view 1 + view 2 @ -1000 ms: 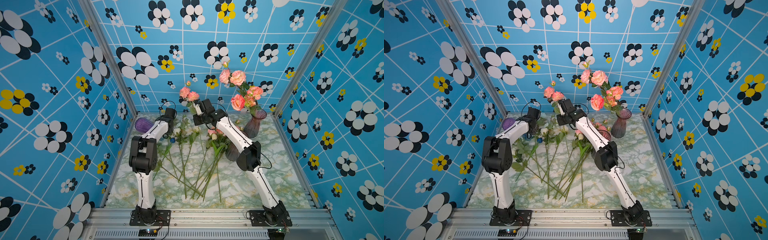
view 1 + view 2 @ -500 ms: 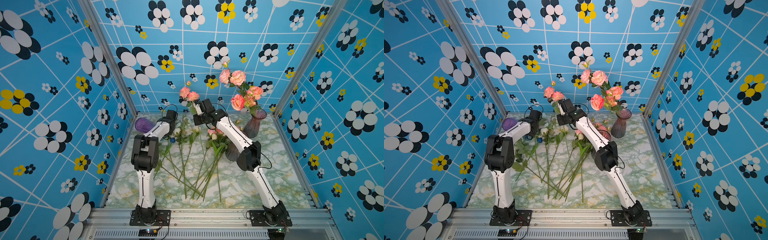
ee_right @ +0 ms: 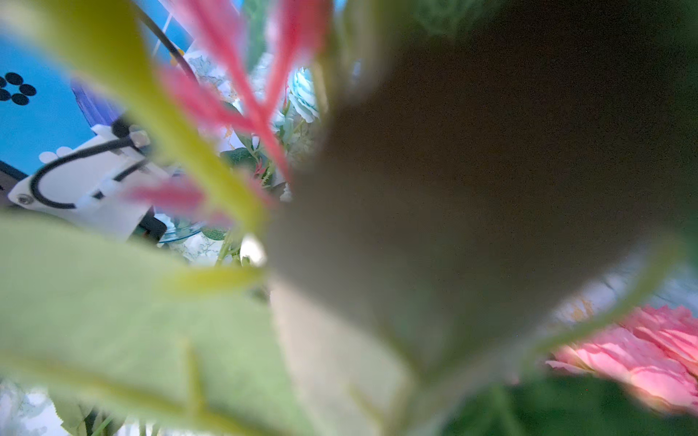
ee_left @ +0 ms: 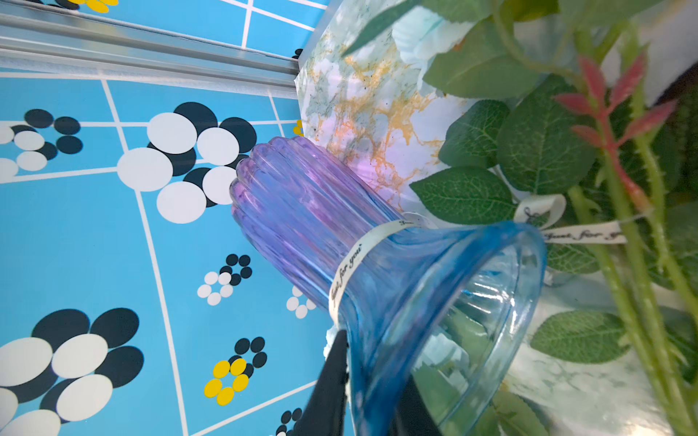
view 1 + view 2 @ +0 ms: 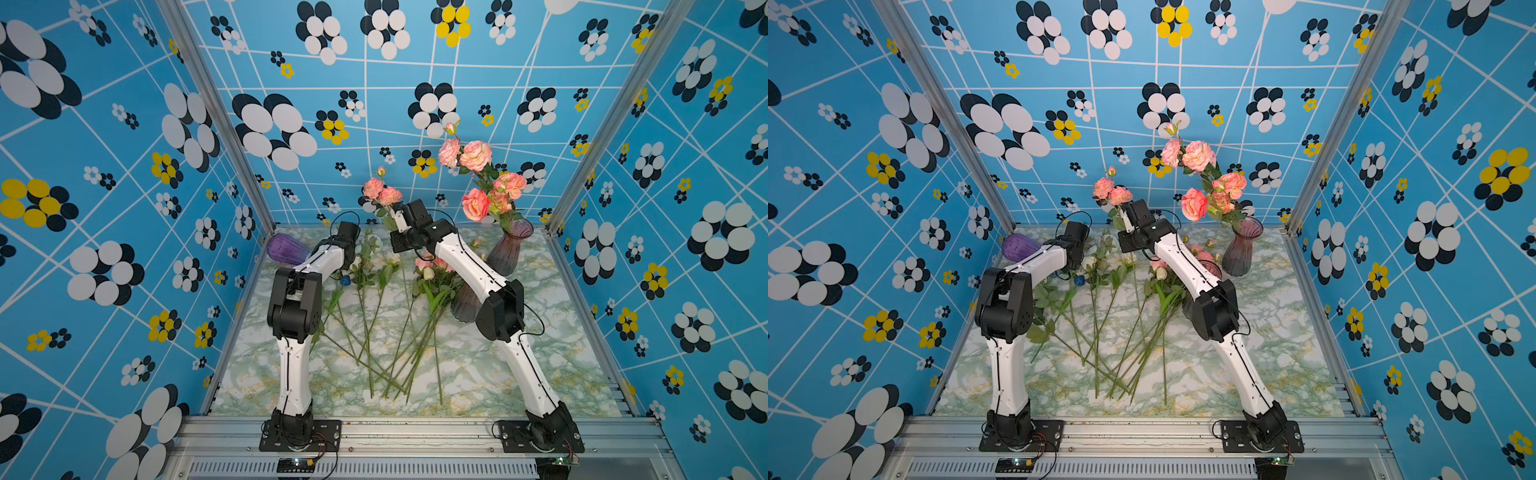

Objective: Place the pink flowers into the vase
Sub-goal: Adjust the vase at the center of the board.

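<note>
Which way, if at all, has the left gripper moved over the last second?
Yes. The left gripper has shifted slightly right in both top views, away from the back-left corner post and toward the loose stems.

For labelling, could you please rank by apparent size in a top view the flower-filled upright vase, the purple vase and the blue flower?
1. upright vase
2. purple vase, partly hidden behind the left arm, so unsure
3. blue flower, clearly smallest

L end effector (image 4: 374,362) tighter on purple vase (image 4: 302,211) rim vs earlier; L elbow further inboard.
</note>
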### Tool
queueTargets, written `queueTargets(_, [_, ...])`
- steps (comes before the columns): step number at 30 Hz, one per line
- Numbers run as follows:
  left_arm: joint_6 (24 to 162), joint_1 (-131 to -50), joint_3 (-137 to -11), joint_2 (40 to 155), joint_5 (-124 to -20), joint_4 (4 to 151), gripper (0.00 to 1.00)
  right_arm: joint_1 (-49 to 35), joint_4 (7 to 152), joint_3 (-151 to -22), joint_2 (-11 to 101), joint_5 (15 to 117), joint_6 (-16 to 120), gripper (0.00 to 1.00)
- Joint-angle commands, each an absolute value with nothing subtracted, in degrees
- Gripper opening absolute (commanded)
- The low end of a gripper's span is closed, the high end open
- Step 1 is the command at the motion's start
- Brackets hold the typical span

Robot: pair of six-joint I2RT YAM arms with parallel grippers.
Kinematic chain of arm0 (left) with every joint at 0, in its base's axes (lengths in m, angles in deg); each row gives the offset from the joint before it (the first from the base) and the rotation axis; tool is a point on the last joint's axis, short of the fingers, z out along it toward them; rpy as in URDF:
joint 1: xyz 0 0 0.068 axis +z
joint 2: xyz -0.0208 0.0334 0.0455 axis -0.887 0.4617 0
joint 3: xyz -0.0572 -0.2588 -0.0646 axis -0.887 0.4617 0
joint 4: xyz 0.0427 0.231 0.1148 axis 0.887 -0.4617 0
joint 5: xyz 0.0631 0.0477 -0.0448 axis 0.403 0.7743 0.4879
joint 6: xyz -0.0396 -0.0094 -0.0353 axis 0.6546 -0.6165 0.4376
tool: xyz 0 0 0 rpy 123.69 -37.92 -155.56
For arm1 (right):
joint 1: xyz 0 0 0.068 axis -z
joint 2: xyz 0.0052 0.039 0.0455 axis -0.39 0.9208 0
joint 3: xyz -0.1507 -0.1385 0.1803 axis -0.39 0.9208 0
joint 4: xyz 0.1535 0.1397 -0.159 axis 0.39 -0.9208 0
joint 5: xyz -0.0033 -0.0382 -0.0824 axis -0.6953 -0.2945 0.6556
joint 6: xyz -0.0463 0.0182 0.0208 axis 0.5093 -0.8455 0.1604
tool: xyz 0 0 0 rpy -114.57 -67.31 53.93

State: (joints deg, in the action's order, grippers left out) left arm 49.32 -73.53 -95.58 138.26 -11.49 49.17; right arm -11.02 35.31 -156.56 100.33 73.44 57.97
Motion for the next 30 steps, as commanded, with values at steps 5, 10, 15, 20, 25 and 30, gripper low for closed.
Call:
queueTargets(5, [48.12,-73.37,-96.20,139.60,-14.29,49.39,0.00,-10.58,36.61,-155.59,97.18,71.85,58.66,0.00])
queueTargets(10, [49.66,-73.15,-97.31,137.46,-16.04,46.78,0.00,-10.53,37.14,-155.56,97.44,71.50,58.38,0.00])
queueTargets(15, [52.55,-73.12,-100.65,135.51,-19.69,41.06,0.00,-10.53,37.79,-155.63,97.54,70.78,57.53,0.00])
queueTargets(20, [56.38,-72.94,-105.84,134.27,-23.48,34.30,0.00,-10.53,37.77,-155.49,97.36,70.57,57.49,0.00])
queueTargets(25, [61.56,-71.67,-113.08,134.68,-29.40,25.93,0.00,-10.54,37.78,-155.49,97.22,70.20,57.25,0.00])
queueTargets(30, [68.25,-69.12,-120.26,134.78,-38.17,17.47,0.00,-10.53,38.07,-155.55,97.36,70.26,57.08,0.00])
